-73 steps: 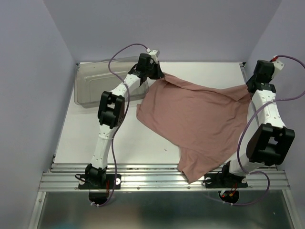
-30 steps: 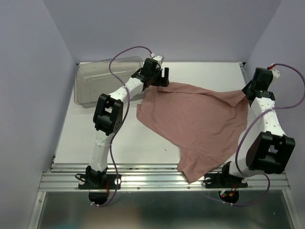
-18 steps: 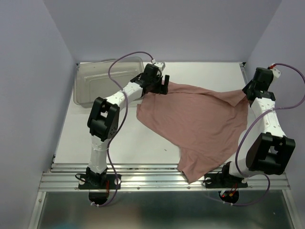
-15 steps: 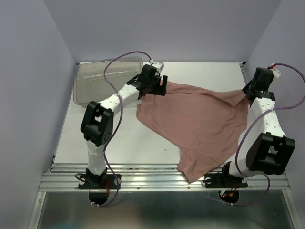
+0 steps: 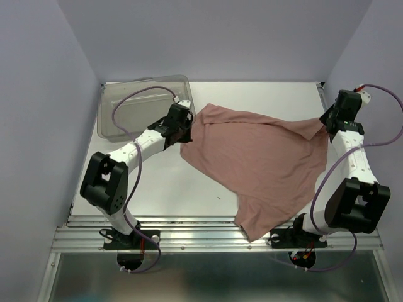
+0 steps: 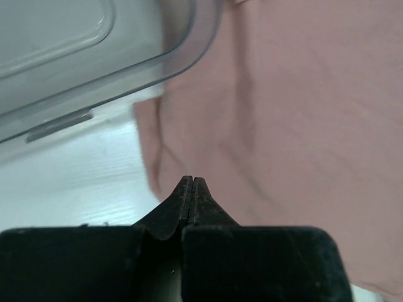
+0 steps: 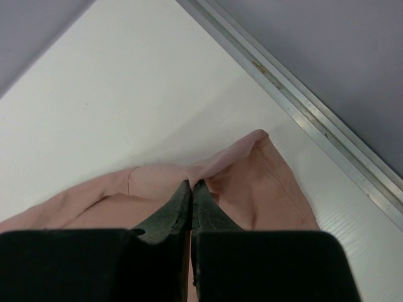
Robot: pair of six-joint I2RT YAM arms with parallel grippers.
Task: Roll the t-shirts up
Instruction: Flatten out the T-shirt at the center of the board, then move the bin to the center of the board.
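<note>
**On the tabletop: one pincer grips the shirt, one is clenched on nothing**

At the far right edge of the tabletop (image 5: 170, 182), the right pincer (image 7: 191, 184) is clamped on a corner of the dusty-pink t-shirt (image 5: 258, 157), the cloth bunching at its fingertips; the left pincer (image 6: 191, 184) is clenched, fingertips pressed together with no cloth seen between them, poised over the shirt's left edge beside the clear grey bin (image 5: 145, 80); the shirt lies spread across the middle and right, plain side up, mildly creased; its right corner is drawn up taut; its near corner drapes over the front rail.
</note>
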